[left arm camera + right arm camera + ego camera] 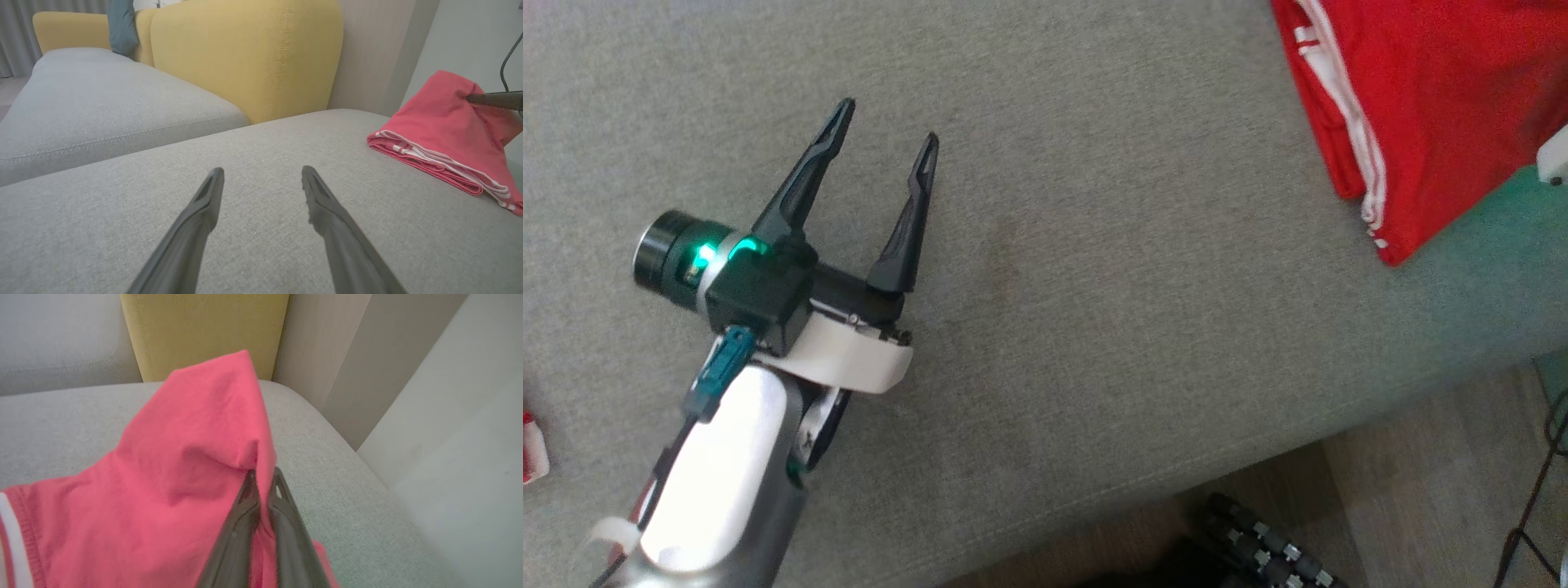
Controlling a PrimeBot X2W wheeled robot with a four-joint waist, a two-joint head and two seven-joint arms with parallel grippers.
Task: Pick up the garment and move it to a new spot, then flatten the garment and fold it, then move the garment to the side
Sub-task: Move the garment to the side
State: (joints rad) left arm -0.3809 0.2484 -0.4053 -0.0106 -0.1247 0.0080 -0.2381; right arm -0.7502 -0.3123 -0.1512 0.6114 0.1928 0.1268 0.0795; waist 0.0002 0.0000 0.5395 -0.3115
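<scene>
Here, the right gripper [264, 473] pinches a raised fold of the red garment [184, 457], likely soft and limp; the left gripper [889, 120] gapes wide, empty.

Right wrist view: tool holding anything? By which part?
Right tool shut on the red garment, pinching a raised peak of plain cloth, away from its white-striped edge. Left tool open, holding nothing.

Coarse matt weave on the sofa cushion [1143, 343], soft cloth garment [1445, 106], matt plastic left gripper [890, 126]

left tool [889, 120] spread wide, right tool [263, 473] pinched shut
</scene>
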